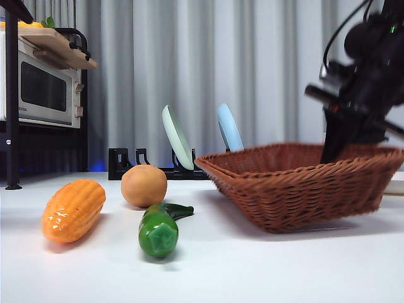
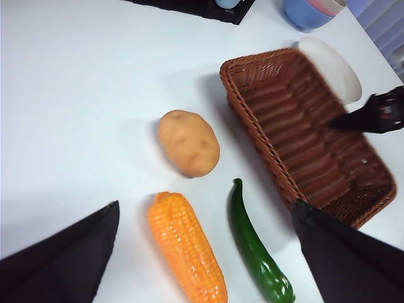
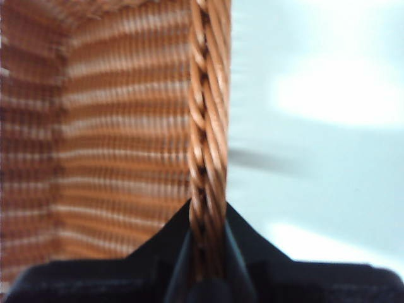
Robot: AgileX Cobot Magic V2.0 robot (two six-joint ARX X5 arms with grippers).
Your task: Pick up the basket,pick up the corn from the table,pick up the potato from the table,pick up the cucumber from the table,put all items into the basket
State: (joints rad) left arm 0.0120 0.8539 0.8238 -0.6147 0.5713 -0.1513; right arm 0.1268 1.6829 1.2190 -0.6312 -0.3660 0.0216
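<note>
The brown wicker basket [image 1: 290, 186] stands at the right of the white table [image 1: 265, 271]. My right gripper [image 3: 205, 221] is shut on the basket's rim [image 3: 208, 126]; in the front view it [image 1: 338, 145] reaches down onto the far right side. The corn [image 1: 72, 210], the potato [image 1: 144, 185] and the cucumber [image 1: 159, 228] lie on the table left of the basket. My left gripper [image 2: 206, 205] hangs open and empty above the corn [image 2: 186, 249], potato [image 2: 188, 142] and cucumber [image 2: 255, 246], with the basket [image 2: 303, 126] beside them.
A microwave [image 1: 41, 88] on a black shelf stands at the far left. A black dish rack holds a pale green plate [image 1: 177, 136] and a blue plate [image 1: 229, 126] behind the vegetables. Stacked bowls [image 2: 309, 9] and a white plate [image 2: 331, 66] lie beyond the basket.
</note>
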